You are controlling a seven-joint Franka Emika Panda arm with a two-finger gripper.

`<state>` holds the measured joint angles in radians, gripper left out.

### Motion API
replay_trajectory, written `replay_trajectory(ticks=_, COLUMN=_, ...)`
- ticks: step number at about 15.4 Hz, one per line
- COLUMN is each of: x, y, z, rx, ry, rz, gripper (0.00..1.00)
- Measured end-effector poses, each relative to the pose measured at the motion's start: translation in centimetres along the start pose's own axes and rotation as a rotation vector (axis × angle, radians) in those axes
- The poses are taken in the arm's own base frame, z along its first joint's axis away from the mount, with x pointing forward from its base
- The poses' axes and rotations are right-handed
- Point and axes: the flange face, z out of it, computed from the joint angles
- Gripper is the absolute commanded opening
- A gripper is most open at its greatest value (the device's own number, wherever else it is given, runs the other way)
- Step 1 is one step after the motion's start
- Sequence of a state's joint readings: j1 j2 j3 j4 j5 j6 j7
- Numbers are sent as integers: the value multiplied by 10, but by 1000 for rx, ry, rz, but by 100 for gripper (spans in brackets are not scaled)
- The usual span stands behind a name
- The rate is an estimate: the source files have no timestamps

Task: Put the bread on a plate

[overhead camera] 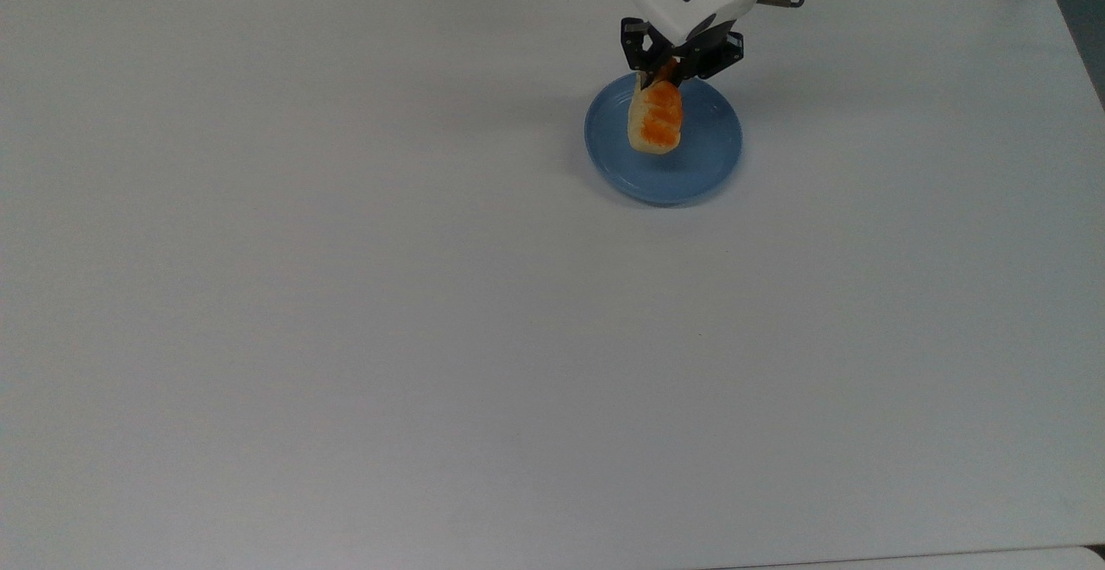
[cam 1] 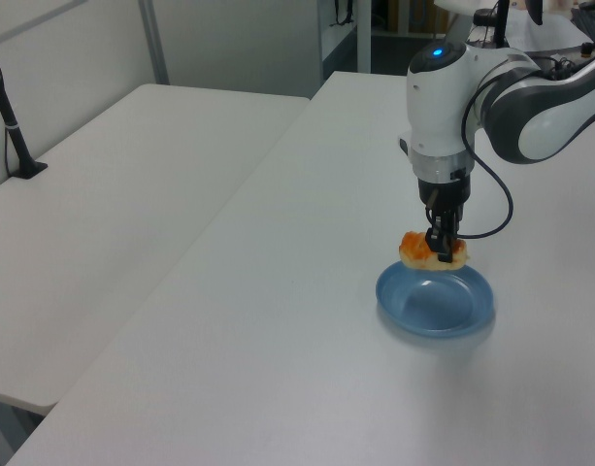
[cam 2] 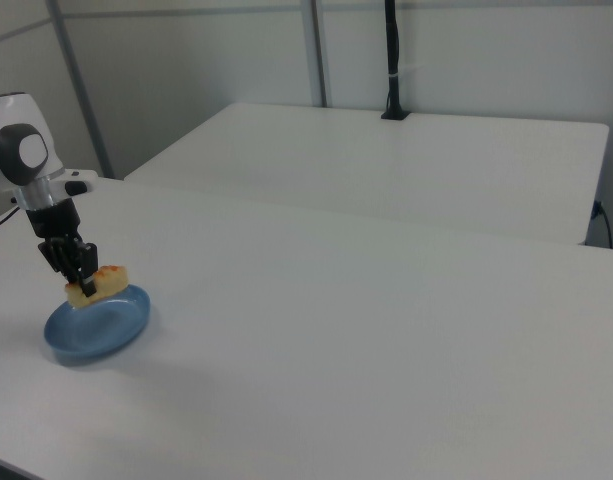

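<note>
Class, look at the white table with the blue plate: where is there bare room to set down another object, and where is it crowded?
The table is bare across the top view's left and lower parts. The crowded spot is near the top view's upper edge, where the gripper holds the bread over the plate.

— What carries everything here?
— A broad white rectangular bench (overhead camera: 345,294), matte.
— And beside it?
— A second white table (cam 1: 113,204) on the left view's left, a narrow seam between them. A black upright post (cam 2: 391,60) stands on it, by grey partition walls (cam 2: 186,80).
</note>
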<state>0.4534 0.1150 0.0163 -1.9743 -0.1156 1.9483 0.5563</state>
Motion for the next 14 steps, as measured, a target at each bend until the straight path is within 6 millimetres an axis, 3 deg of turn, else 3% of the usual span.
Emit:
replay_trajectory(ticks=10, x=-3, y=-3, z=-4, rx=2, ry=5, rz=24, gripper=96)
replay_trajectory(ticks=12, x=-1, y=6, z=-22, rx=3, ry=14, rz=43, gripper=100)
replay_trajectory(ticks=14, x=10, y=39, z=-70, rx=8, ry=37, rz=83, gripper=100)
